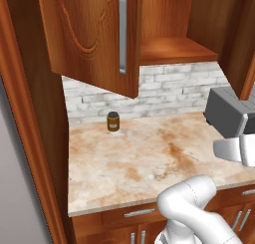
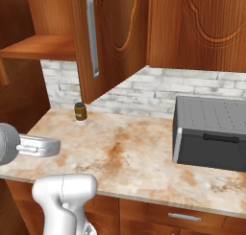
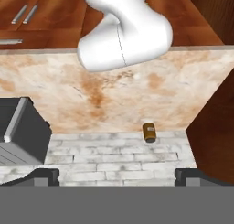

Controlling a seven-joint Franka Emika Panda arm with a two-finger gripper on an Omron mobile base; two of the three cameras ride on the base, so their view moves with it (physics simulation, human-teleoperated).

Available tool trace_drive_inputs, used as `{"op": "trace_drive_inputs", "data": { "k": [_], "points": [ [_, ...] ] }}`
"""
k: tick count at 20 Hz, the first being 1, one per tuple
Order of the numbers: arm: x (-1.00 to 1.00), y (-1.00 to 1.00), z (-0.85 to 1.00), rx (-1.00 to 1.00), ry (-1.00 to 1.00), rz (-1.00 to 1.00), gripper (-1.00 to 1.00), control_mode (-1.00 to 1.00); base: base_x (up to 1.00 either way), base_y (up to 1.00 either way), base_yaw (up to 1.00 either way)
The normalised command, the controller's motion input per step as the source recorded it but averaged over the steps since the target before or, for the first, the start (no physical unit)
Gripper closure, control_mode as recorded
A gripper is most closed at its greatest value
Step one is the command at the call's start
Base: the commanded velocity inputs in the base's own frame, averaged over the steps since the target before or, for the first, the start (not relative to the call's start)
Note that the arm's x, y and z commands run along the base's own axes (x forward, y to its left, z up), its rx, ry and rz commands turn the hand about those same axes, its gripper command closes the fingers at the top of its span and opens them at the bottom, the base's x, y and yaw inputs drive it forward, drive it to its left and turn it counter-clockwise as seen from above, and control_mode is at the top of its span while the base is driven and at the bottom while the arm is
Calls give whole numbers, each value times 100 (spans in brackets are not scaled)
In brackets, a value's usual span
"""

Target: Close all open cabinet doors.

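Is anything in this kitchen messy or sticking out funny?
Yes. Two tall cabinet doors hang wide open, swung out over the counter, so the wooden shelf inside shows. Nothing looks spilled or broken: the little jar stands upright by the brick wall, and the grey box sits flat.

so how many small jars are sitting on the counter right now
1. A single small brown jar with a dark lid stands upright at the back of the marbled beige countertop, near the white brick backsplash, below the open reddish-brown wooden cabinet doors. More could be hidden behind the grey toaster oven.
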Motion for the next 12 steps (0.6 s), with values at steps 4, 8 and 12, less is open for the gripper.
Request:
{"op": "trace_drive_inputs", "data": {
  "k": [4, 8, 12],
  "points": [
    [-17, -89, -3, 3, -8, 3, -100, -100, 0, 0, 0],
    [5, -78, -11, 18, 2, 0, -100, -100, 0, 0, 0],
    [10, -91, 0, 15, 0, 2, -100, -100, 0, 0, 0]
  ]
}}
